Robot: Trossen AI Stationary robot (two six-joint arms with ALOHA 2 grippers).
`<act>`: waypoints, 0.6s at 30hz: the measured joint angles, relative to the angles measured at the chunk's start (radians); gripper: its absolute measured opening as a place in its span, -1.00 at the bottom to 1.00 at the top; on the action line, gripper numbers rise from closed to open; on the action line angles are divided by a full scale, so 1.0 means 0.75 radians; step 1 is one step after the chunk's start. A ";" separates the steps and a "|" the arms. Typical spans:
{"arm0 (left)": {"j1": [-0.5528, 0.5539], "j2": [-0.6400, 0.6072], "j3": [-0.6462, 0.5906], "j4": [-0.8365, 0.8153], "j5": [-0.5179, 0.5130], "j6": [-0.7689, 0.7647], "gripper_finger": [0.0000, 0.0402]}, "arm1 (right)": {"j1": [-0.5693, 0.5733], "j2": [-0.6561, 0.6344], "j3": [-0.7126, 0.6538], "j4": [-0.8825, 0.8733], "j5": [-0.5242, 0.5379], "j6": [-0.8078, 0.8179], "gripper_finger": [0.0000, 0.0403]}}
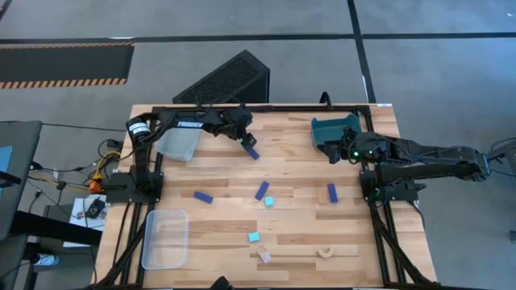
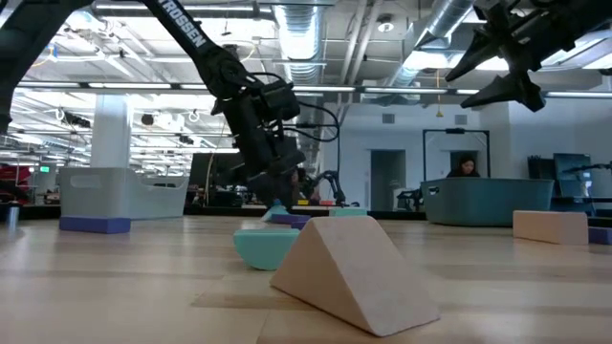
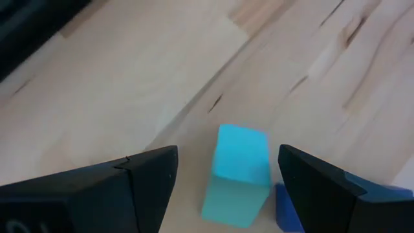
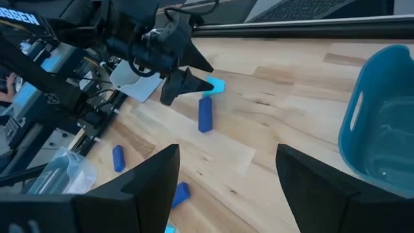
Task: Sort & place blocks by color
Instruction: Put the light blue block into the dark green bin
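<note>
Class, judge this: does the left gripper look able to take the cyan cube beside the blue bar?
Probably yes. The left gripper is open around the cyan cube, with only the blue bar close by.

1. The table [image 1: 298, 173] is striped in pale wood planks.
2. Dark blue is shown by the bars [image 1: 262, 191].
3. Light cyan is seen on the cubes [image 1: 269, 201].
4. The bin [image 1: 334, 129] is coloured teal.
5. A pale tan wedge [image 2: 349, 272] is seen.

My left gripper [image 1: 246, 139] hangs low at the end of my outstretched left arm, fingers [image 3: 139, 178] partly spread. My right gripper [image 1: 332, 150] is raised, its jaws partly apart.
</note>
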 joint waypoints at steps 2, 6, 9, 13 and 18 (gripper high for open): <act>0.002 0.000 -0.001 -0.022 0.006 0.025 0.26 | 0.000 0.000 0.000 0.001 0.000 0.001 0.40; 0.005 0.000 -0.003 -0.025 0.005 0.063 0.26 | 0.000 0.000 0.000 0.003 0.000 0.004 0.40; 0.014 0.000 -0.005 -0.036 0.008 0.102 0.26 | 0.000 0.000 0.000 0.008 0.000 0.004 0.40; 0.032 0.000 -0.035 -0.029 0.008 0.165 0.25 | 0.000 0.000 0.000 0.023 0.006 0.003 0.40; 0.069 0.000 -0.039 -0.038 0.053 0.183 0.00 | 0.000 0.000 0.000 0.046 0.010 0.003 0.40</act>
